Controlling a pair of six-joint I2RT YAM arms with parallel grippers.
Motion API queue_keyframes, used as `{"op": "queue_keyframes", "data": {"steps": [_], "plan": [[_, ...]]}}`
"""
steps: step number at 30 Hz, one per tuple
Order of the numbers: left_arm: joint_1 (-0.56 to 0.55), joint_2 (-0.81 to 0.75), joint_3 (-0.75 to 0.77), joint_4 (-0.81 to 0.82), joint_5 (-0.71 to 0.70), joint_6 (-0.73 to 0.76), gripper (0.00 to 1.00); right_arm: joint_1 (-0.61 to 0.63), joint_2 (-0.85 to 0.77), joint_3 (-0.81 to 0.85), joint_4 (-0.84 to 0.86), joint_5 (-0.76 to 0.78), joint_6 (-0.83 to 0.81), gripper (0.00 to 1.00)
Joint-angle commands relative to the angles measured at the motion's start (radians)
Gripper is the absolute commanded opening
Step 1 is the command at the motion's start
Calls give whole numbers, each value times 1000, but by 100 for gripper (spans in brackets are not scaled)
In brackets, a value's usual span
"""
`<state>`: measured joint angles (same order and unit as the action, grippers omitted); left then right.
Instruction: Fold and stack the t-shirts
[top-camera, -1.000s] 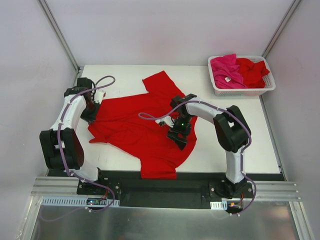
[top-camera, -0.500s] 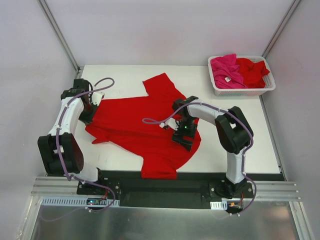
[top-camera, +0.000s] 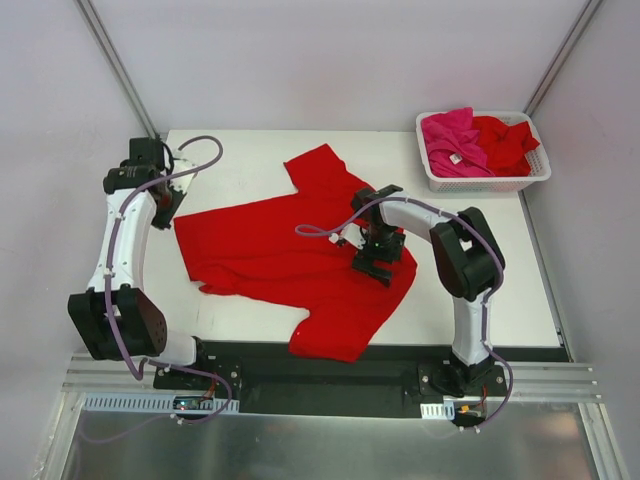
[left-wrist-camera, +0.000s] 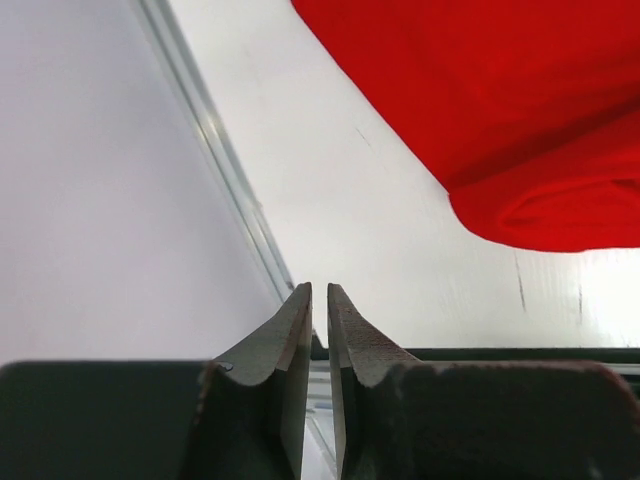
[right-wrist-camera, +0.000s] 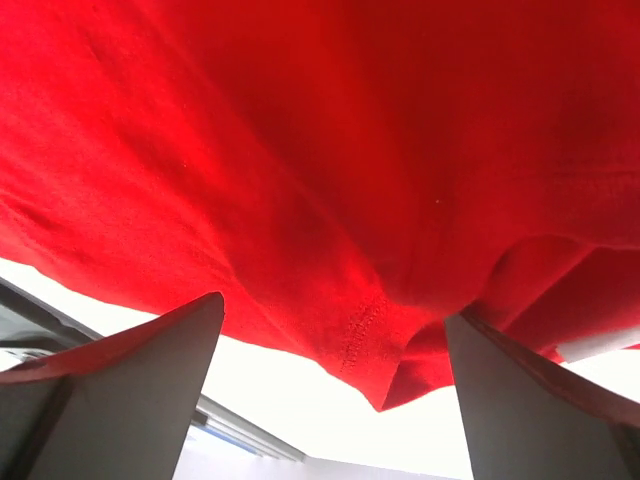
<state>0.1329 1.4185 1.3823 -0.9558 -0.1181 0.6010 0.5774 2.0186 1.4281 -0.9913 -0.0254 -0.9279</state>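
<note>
One red t-shirt (top-camera: 280, 255) lies spread across the middle of the table, a sleeve pointing to the back. In the left wrist view its folded edge (left-wrist-camera: 540, 215) lies apart from my left gripper (left-wrist-camera: 320, 290), whose jaws are nearly together with nothing between them. That left gripper (top-camera: 166, 210) hovers just off the shirt's left corner. My right gripper (top-camera: 378, 262) stands wide open over the shirt's right side. In the right wrist view a stitched hem (right-wrist-camera: 365, 330) of the red cloth sits between the spread fingers (right-wrist-camera: 150, 370), ungripped. More t-shirts, magenta-pink (top-camera: 452, 140) and red (top-camera: 505, 140), lie in the basket.
A white slotted basket (top-camera: 485, 183) stands at the table's back right corner. Metal frame posts (top-camera: 115, 65) rise at the back left and back right. Bare white tabletop (top-camera: 480, 270) shows right of the shirt and along the left rail (left-wrist-camera: 235, 200).
The left gripper has drawn back to the left, off the shirt's edge. The right gripper slid right and a little back. The shirt has shifted right and lies flatter.
</note>
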Motion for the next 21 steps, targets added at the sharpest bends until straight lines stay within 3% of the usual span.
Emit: {"op": "queue_keyframes", "data": {"steps": [1,12,21], "plan": [[10,49,81,-21,-55,42,12,-11,12,38,-10,88,-8,96],[11,264,191,12,-6,-33,12,-25,-84,169,-144,-91,-49,96],[-22,477,276,57,26,-18,12,-30,-241,183,-286,-119,-269,96]]}}
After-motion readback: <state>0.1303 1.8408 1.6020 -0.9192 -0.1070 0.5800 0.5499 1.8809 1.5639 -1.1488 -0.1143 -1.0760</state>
